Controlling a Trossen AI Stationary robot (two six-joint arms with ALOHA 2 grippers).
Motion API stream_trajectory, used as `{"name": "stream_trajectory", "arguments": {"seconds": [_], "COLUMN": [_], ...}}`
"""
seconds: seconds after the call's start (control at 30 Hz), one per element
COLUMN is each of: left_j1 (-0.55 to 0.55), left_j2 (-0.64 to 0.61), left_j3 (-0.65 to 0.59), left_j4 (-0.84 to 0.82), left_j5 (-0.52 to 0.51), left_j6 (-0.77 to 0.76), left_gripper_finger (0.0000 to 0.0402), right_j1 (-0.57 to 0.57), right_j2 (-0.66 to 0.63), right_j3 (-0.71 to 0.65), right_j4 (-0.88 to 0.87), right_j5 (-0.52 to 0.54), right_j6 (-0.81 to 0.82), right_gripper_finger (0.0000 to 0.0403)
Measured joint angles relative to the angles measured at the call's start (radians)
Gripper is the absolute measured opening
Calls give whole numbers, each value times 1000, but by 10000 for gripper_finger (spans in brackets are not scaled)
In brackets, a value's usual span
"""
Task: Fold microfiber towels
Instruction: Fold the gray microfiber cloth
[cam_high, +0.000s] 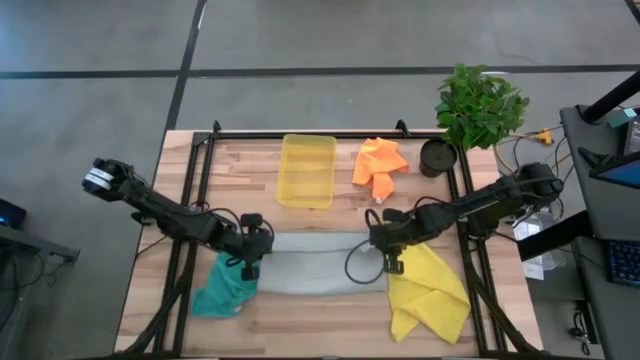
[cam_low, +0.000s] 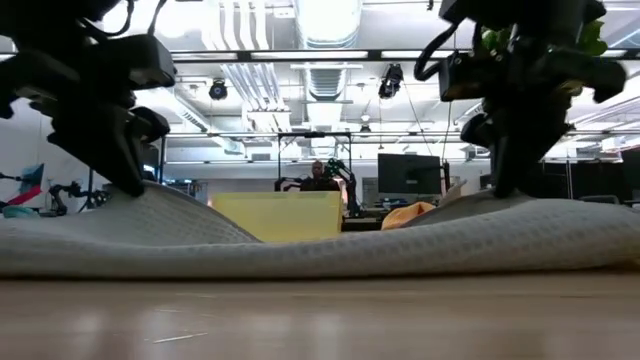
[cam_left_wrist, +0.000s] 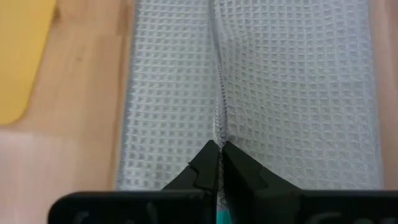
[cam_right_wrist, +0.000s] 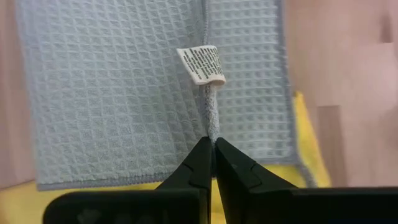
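Nearest me, the light grey towel (cam_high: 312, 270) lies half-folded along the table's (cam_high: 300, 330) front. My left gripper (cam_high: 249, 262) and right gripper (cam_high: 386, 256) each pinch its hem at opposite ends. Beside them, the teal towel (cam_high: 224, 292) and yellow towel (cam_high: 432, 292) lie crumpled, and farther back the orange towel (cam_high: 379, 165) too. I judge none finished.

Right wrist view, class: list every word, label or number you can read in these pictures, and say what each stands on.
White care tag sewn on the light grey towel: dark printed lines, too small to read.
No other text shows in any view.
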Motion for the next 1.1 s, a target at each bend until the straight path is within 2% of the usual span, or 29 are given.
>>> {"name": "stream_trajectory", "arguments": {"seconds": [0.2, 0.53, 0.83, 1.1], "left_j1": [26, 30, 114, 140], "left_j2": [-7, -29, 36, 99], "left_j3": [0, 0, -2, -2], "left_j4": [-15, -79, -84, -97], "left_j5": [-4, -81, -91, -92], "left_j6": [44, 53, 79, 79], "left_gripper_finger": [0, 0, 0, 0], "right_j1": [-55, -99, -99, -101], "right_j2": [0, 0, 3, 3], "right_j3": [0, -18, -64, -65], "right_j4": [-3, -8, 0, 10], "right_j5": [2, 15, 64, 85], "right_j6": [-31, -36, -9, 1], "right_gripper_finger": [9, 9, 9, 15]}}
